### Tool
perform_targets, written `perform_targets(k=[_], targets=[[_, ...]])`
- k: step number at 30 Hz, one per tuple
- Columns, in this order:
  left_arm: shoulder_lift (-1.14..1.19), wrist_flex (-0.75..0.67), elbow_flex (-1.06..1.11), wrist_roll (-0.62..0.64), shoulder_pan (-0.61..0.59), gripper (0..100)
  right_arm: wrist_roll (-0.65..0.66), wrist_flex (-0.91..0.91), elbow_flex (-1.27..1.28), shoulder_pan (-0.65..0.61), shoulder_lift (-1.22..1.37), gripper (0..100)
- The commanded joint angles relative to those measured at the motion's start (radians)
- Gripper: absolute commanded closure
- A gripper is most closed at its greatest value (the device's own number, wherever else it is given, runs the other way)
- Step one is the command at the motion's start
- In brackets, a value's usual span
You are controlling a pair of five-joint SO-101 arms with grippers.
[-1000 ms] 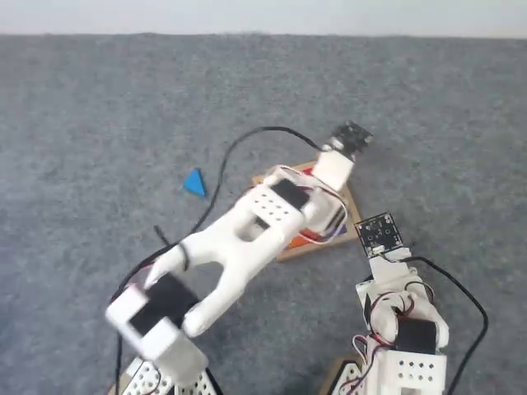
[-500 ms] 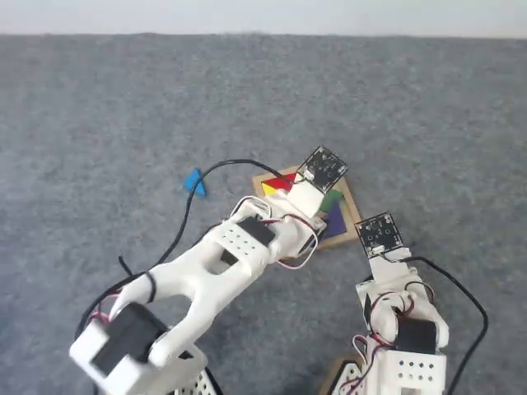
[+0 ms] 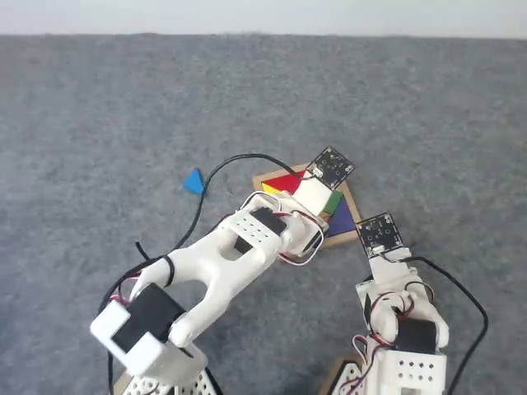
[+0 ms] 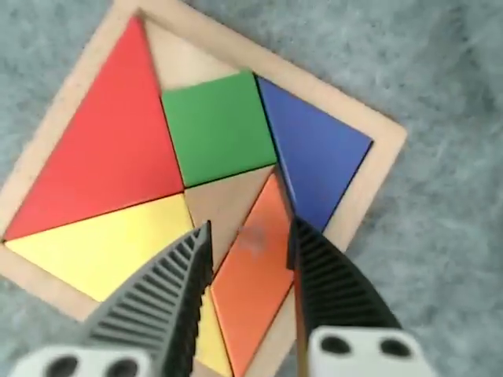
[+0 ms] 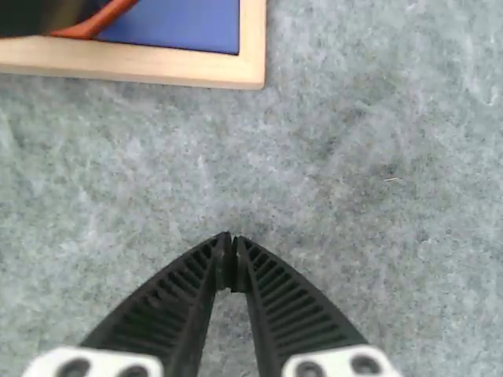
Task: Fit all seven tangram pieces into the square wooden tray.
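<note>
The placing step looks nearly over. The left hand (image 4: 250, 229) hangs low over the square wooden tray (image 4: 314, 93) with its jaws partly open. The orange parallelogram (image 4: 251, 283) lies directly beneath and between them. I judge that the hand grips nothing and the piece lies in its slot, though I cannot tell whether either fingertip brushes it.

Ahead of the left hand's fingertips sit the green square (image 4: 216, 129) and the blue triangle (image 4: 314, 157). The red triangle (image 4: 110, 149) and yellow triangle (image 4: 110, 247) are off to one side. That makes five pieces in (by my count), with bare wood in two small triangular gaps. One gap (image 4: 224, 208) is just ahead of the fingertips and the other (image 4: 189, 59) is beyond the green square.

A small blue triangle (image 3: 193, 182) lies loose on the grey surface, well apart from the left hand, out past the tray's red corner. It is the likely next fetch. That calls for lifting clear without dragging the orange piece, crossing to the triangle, pinching it across its thin edges, and turning it to match a gap.

The right hand (image 5: 230, 245) is closed on nothing, with its fingertips together over bare surface. A tray corner lies ahead of it.

I can read no brand, label or lettering on the tray, pieces or arms.
</note>
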Motion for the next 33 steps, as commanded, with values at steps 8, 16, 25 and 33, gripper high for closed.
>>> perform_targets(k=[8, 16, 25, 33], targets=[[-0.276, 0.031, 0.030, 0.068, -0.238, 85, 0.008, 0.002, 0.017, -0.004, -0.015, 99.1], [-0.256, 0.015, 0.012, 0.150, -0.509, 85, 0.008, 0.002, 0.017, -0.004, -0.015, 99.1], [-0.104, 0.121, -0.094, 0.201, -0.643, 85, 0.008, 0.002, 0.017, -0.004, -0.015, 99.1], [0.055, 0.301, -0.309, 0.209, -0.718, 84, 0.008, 0.002, 0.017, -0.004, -0.015, 99.1]])
